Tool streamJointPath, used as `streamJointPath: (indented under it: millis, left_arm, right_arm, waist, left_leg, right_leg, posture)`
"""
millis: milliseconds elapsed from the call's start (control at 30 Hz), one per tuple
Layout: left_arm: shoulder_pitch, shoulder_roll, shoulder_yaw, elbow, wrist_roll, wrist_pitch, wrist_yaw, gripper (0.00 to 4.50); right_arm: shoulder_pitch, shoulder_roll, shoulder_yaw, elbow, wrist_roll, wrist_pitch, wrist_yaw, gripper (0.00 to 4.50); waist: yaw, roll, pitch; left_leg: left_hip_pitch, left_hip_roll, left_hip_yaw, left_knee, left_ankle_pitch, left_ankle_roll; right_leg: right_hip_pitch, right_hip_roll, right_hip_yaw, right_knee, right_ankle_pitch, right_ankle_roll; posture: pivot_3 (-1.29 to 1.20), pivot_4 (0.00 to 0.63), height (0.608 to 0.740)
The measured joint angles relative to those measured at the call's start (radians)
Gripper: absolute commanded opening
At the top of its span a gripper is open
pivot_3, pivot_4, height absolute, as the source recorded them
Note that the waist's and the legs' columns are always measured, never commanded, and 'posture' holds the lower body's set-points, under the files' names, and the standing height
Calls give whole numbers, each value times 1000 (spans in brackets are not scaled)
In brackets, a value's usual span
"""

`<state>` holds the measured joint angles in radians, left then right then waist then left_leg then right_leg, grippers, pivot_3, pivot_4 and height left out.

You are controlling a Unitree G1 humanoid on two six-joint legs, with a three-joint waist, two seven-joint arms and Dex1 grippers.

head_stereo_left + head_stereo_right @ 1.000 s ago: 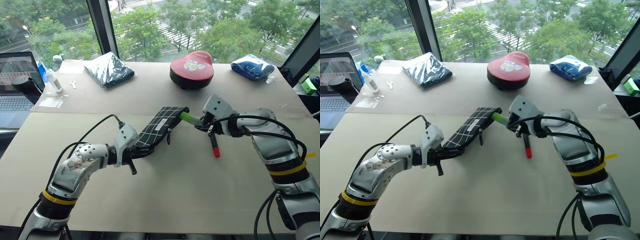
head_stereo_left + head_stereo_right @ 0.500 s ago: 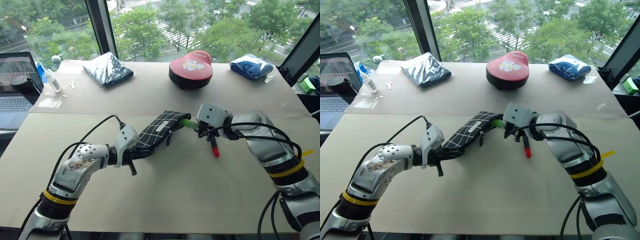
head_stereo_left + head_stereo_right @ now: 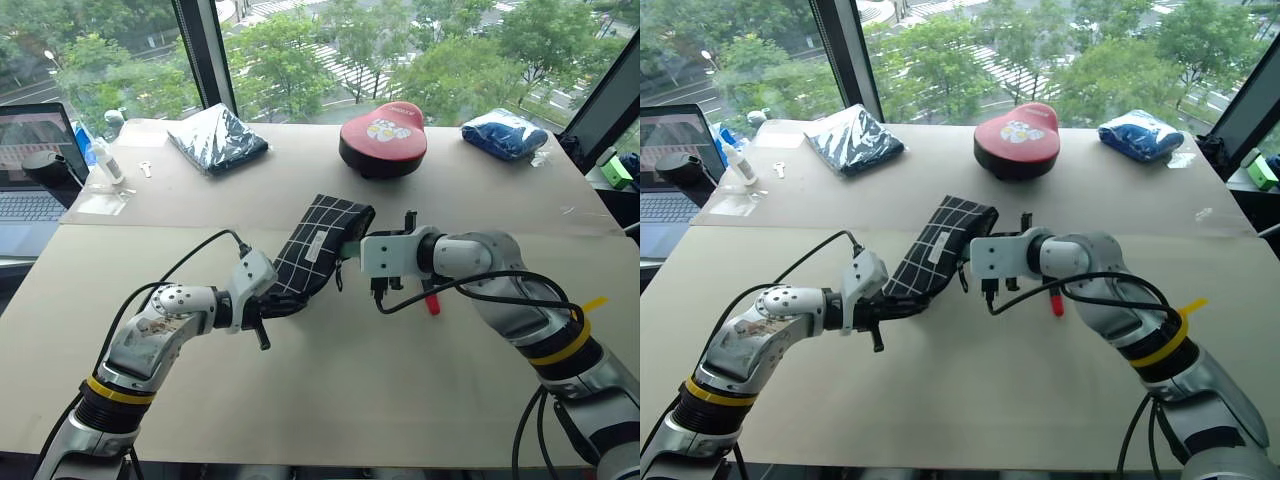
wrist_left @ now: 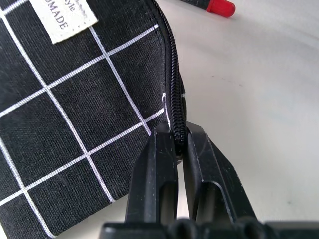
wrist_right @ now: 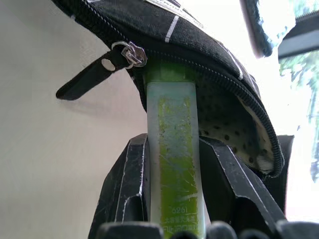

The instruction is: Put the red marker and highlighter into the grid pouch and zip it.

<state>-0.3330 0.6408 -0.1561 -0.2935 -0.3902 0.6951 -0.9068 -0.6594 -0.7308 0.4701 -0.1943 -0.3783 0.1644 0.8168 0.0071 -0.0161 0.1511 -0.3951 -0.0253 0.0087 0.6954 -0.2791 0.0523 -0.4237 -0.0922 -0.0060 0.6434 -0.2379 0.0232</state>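
Observation:
The grid pouch (image 3: 318, 248), black with white lines and a white label, slants up off the table in the middle. My left gripper (image 4: 180, 135) is shut on its zipper edge at the low near end. My right gripper (image 5: 173, 143) is shut on the pale green highlighter (image 5: 172, 164). The highlighter's front end is inside the pouch's open mouth, beside the zipper pull (image 5: 124, 52). The spotted lining shows in the opening. The red marker (image 3: 431, 300) lies on the table behind my right wrist, partly hidden, its red tip towards me.
A red dome-shaped case (image 3: 383, 135) stands at the back centre, with a dark blue wrapped bundle (image 3: 218, 138) back left and a blue one (image 3: 503, 132) back right. A laptop (image 3: 30, 165) and a small bottle (image 3: 105, 160) sit at the far left edge.
My right gripper has moved left and rolled, driving the highlighter's front end into the pouch's mouth. The pouch's far end has tipped up. My left gripper has held still.

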Motion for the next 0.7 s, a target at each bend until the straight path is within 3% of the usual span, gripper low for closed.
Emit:
streamJointPath:
  millis: [333, 700]
  left_arm:
    - [-1, 0, 0, 1, 0, 0, -7, 0]
    - [-7, -1, 0, 1, -2, 1, -21, 0]
  right_arm:
    - [25, -71, 24, 245, -230, -347, -215, 1028]
    - [88, 38, -17, 264, -209, -497, -331, 1028]
  waist:
    - [-4, 0, 0]
    - [-17, 0, 0]
  left_leg:
    - [0, 0, 0, 0, 1, -1]
    - [0, 0, 0, 0, 1, -1]
  right_leg:
    - [0, 0, 0, 0, 0, 0]
    - [0, 1, 1, 1, 0, 0]
  posture:
    - [0, 150, 740]
    - [0, 150, 740]
